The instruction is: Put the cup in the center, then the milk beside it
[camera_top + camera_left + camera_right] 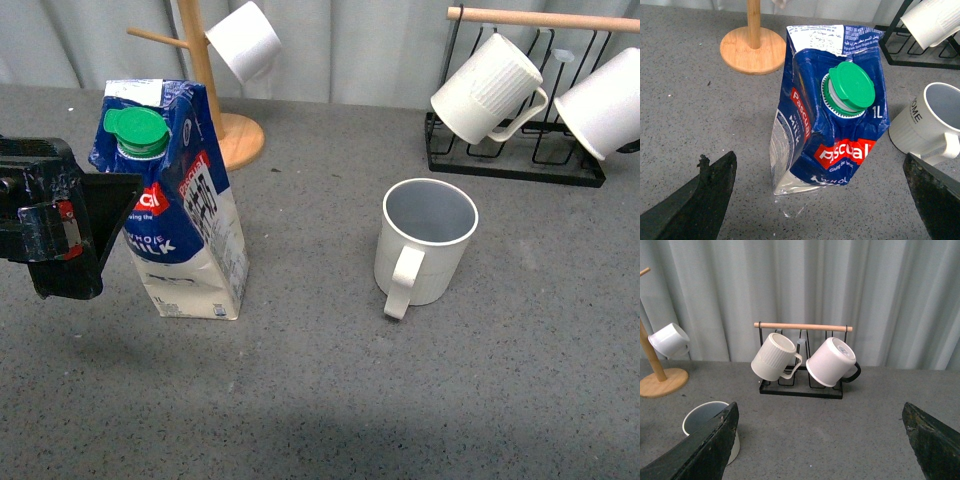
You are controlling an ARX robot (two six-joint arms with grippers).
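Note:
The cup (425, 241), a smooth white mug with a grey-blue inside, stands upright near the middle of the grey table with its handle toward me. It also shows in the left wrist view (930, 120), with dark lettering, and in the right wrist view (705, 421). The milk (186, 205), a dented blue-and-white Pascual carton with a green cap, stands left of the cup. My left gripper (112, 215) is open just left of the carton. In the left wrist view it (820, 167) spreads wide with the milk (830, 115) ahead between the fingers, not touched. My right gripper (820, 412) is open and empty over bare table.
A wooden mug tree (205, 90) with a white cup (244, 40) stands behind the milk. A black wire rack (515, 160) at the back right holds a ribbed mug (488, 88) and a smooth white mug (605, 103). A curtain hangs behind.

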